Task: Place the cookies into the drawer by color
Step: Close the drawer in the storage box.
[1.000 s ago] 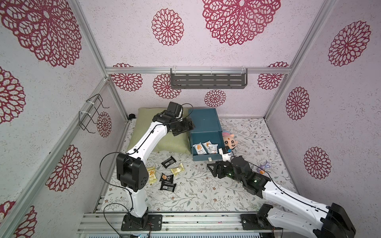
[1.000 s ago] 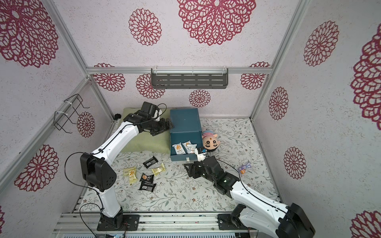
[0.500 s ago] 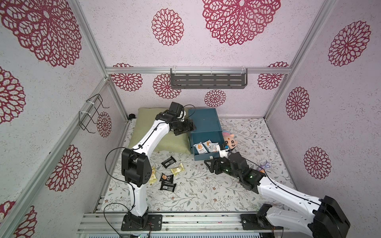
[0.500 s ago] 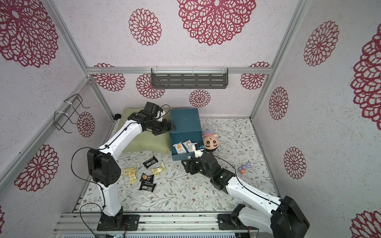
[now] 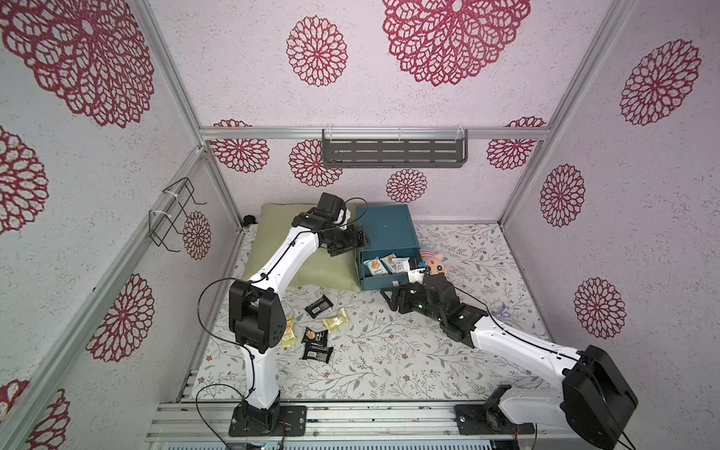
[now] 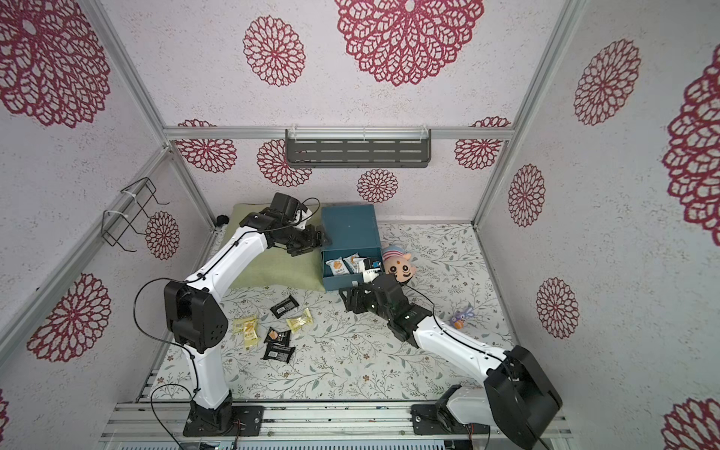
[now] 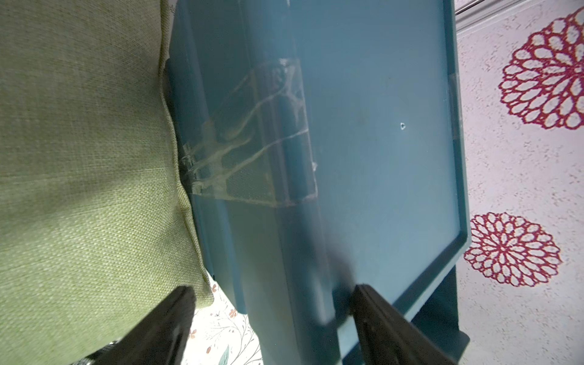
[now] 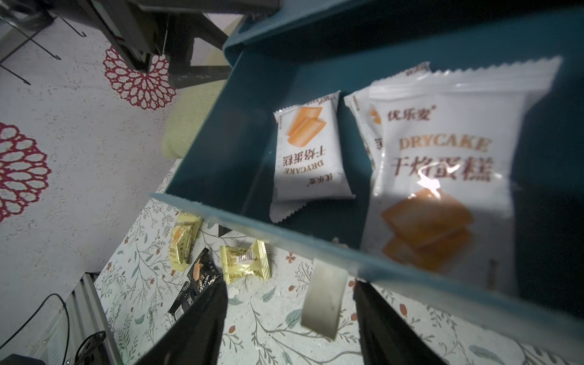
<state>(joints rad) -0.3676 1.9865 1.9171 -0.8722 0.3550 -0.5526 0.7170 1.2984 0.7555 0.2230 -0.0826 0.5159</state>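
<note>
At the far middle of the flowered cloth floor (image 5: pixel 389 362), against the back wall, stands a dark teal-blue box-shaped chest of drawers (image 5: pixel 383 228). A flat olive-green fabric cushion (image 5: pixel 311 265) lies against its left side.

One drawer (image 5: pixel 389 280) is pulled out toward the near side. It holds three flat white packets with orange pictures (image 5: pixel 375 267). In the right wrist view one lies alone and two overlap beside it.

Right gripper (image 8: pixel 289 284): just near of the drawer front, jaws wide apart. The drawer's small white tab pull (image 8: pixel 322 297) hangs between them and is not pinched. The gripper carries nothing.

Left gripper (image 7: pixel 271 289): at the top left edge of the chest, jaws wide apart. One finger (image 7: pixel 379 316) is over the chest's top and the other is over the cushion's edge, with the chest's edge between them. Contact with the top cannot be told. It holds nothing.

On the floor at near left, well apart from the chest:
- Three glossy black packets (image 6: pixel 284 306). One lies nearer the cushion; the other two lie together on the near side.
- Three yellow crinkly packets (image 6: pixel 300 320). One lies among the black ones; two lie just beside the left arm's elbow.

A round peach plush toy (image 5: pixel 436 265) sits just right of the open drawer. A small purple figure (image 5: pixel 500 311) lies farther right. A grey slotted shelf (image 5: pixel 393 150) hangs on the back wall.
</note>
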